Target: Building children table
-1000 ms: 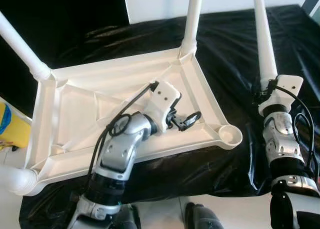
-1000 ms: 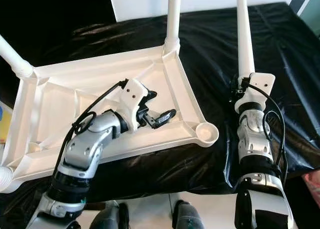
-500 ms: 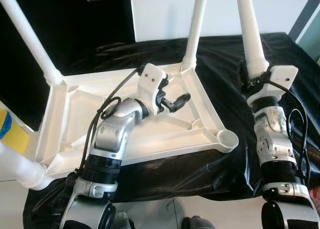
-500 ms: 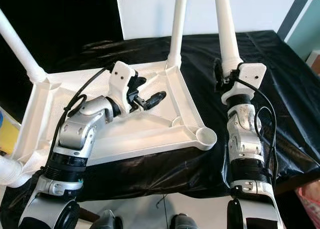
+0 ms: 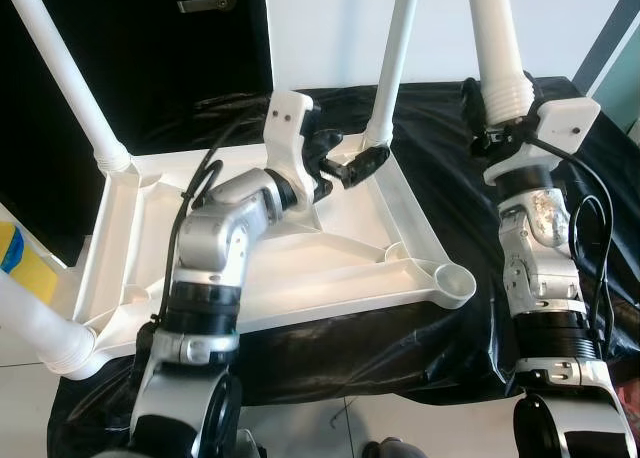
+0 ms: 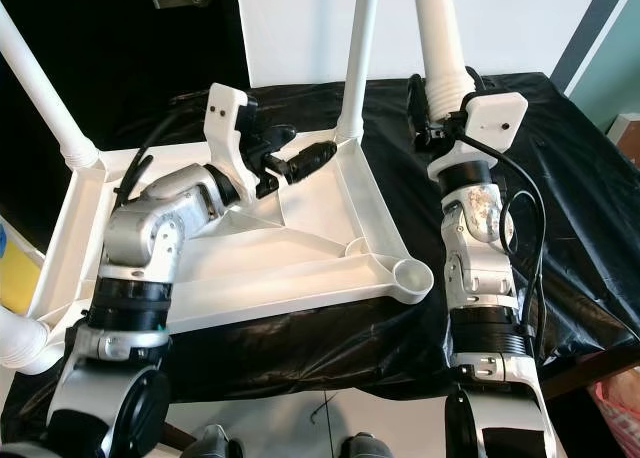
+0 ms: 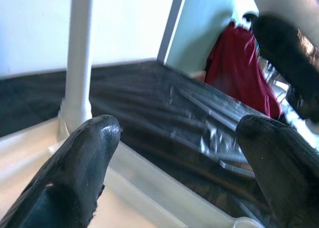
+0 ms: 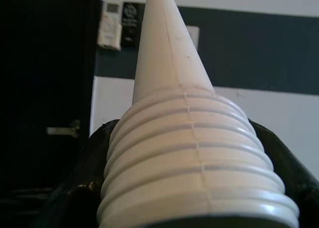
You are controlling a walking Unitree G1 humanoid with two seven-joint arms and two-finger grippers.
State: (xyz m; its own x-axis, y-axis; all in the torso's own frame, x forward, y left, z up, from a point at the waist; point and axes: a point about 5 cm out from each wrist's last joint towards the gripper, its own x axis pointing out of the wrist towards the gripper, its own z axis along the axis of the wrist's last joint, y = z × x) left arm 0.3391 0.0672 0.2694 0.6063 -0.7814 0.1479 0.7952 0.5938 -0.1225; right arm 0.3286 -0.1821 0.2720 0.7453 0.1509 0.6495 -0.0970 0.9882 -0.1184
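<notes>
white table (image 5: 330, 268), black cloth (image 5: 440, 158)

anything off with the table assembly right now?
One corner socket of the upturned table top is still bare; three legs are fitted. The fourth leg is in the right gripper, threaded end down, off to the side. Left gripper hovers open. Nothing damaged.

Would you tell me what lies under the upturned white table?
A black plastic sheet lies beneath the upturned table, spreading past its edges and hanging down in front. Whatever supports the sheet is covered and cannot be seen.
</notes>
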